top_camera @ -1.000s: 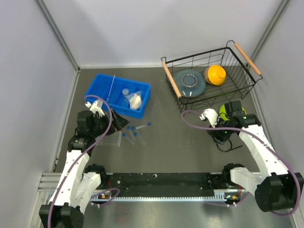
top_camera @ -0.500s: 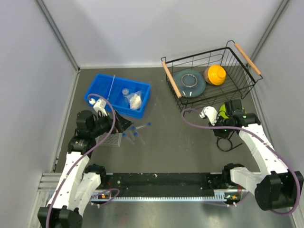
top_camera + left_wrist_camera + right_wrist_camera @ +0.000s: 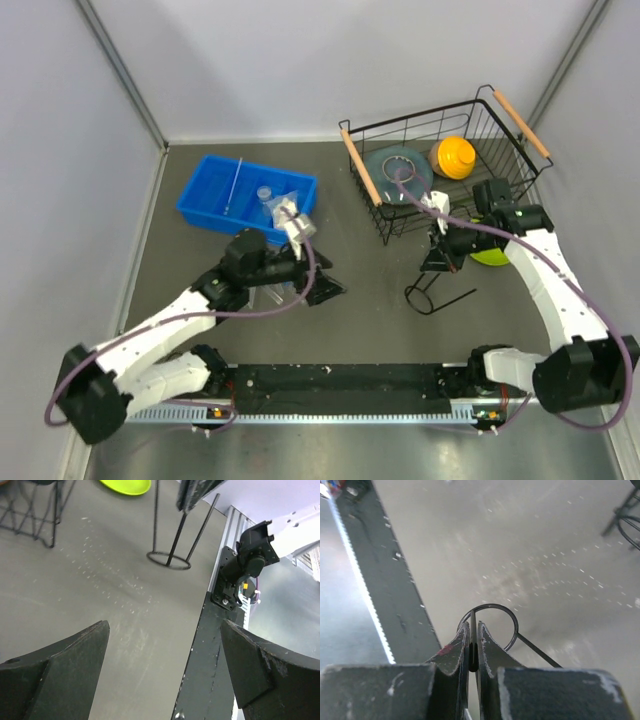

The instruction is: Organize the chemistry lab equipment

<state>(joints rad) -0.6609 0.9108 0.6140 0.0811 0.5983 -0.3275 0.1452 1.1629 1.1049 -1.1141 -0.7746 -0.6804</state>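
Observation:
My right gripper (image 3: 473, 625) is shut on a thin upright rod of the black wire ring stand (image 3: 492, 605), whose ring rests just ahead of the fingertips. From above, the ring stand (image 3: 457, 294) stands right of centre under the right gripper (image 3: 437, 258). My left gripper (image 3: 325, 285) is open over bare table at the centre and holds nothing. Its wrist view shows the ring stand (image 3: 178, 537) ahead of the wide-open left gripper (image 3: 164, 625). The blue bin (image 3: 215, 195) holds the glass rod (image 3: 233, 185), clear cup (image 3: 265, 194) and white packet (image 3: 284, 208). My left arm mostly hides the tube rack and test tubes.
The black wire basket (image 3: 365, 180) stands at the back right with a grey dish (image 3: 398, 172) and an orange dish (image 3: 455, 157) inside. A green dish (image 3: 490, 256) lies on the table beside my right arm. The rail with the arm bases (image 3: 340, 385) runs along the near edge.
My right gripper closed on the ring stand and carried it left, away from the green dish. My left arm swung from the tube rack at the left out to the table's centre, still open.

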